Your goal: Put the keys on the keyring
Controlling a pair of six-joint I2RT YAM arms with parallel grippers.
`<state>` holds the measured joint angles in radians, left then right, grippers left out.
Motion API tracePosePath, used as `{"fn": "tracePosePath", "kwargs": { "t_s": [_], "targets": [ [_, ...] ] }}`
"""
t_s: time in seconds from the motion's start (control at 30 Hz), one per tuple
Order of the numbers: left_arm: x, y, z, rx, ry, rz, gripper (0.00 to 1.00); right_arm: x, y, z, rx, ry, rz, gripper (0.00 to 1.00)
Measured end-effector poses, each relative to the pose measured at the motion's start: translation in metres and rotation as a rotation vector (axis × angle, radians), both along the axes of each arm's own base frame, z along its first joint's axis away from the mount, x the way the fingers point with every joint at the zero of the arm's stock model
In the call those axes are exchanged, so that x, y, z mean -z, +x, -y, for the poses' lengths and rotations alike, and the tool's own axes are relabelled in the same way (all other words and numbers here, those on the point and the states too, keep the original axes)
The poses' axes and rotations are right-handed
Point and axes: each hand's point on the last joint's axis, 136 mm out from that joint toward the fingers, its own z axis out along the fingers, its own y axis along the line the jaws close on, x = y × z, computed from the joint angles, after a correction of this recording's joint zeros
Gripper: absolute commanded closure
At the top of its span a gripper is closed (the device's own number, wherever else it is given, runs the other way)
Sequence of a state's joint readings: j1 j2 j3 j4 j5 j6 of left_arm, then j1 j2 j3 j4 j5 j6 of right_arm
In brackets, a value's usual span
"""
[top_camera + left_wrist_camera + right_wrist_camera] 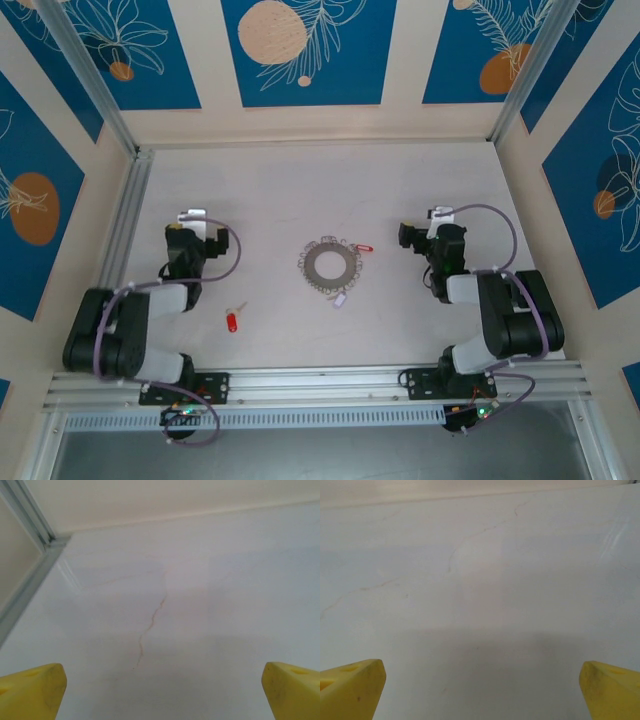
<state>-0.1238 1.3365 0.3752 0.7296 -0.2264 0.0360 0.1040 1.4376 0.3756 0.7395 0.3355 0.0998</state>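
Centrally, keyring (331, 265) between both wide jaws, red key (233, 321) nearer left jaws

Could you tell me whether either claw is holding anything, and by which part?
Nothing is held: left claw and right claw are open and empty; the red key and keyring lie on the table.

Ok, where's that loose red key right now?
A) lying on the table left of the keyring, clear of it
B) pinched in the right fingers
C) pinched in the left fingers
A: the top view shows the red key lying on the table, apart from the keyring on the left arm's side; the left fingers and right fingers stand open with nothing between them.
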Motion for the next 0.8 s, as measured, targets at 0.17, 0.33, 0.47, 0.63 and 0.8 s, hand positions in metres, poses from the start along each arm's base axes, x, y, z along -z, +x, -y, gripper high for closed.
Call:
{"fn": "tracePosePath", "kwargs": {
  "t_s": [0.17,0.33,0.47,0.63,0.8],
  "targets": [
    [-0.076,-0.008,0.024,0.010,-0.068,0.080,0.00,-0.069,0.005,-0.025,-0.042,-0.011,0.073,0.01],
    [-0.113,-0.009,0.048,0.064,-0.222,-0.011,0.00,-0.114,0.007,-0.050,-0.079,0.067,0.050,0.01],
    [-0.088,-0.026,0.086,0.199,-0.319,-0.205,0.00,-0.092,-0.021,-0.103,-0.238,0.107,-0.120,0.01],
    [-0.049,-0.063,0.155,0.405,-0.348,-0.454,0.00,-0.054,-0.064,-0.158,-0.444,0.127,-0.345,0.04],
    [-0.038,-0.081,0.175,0.472,-0.397,-0.540,0.00,-0.033,-0.063,-0.189,-0.530,0.092,-0.509,0.25]
  ]
}}
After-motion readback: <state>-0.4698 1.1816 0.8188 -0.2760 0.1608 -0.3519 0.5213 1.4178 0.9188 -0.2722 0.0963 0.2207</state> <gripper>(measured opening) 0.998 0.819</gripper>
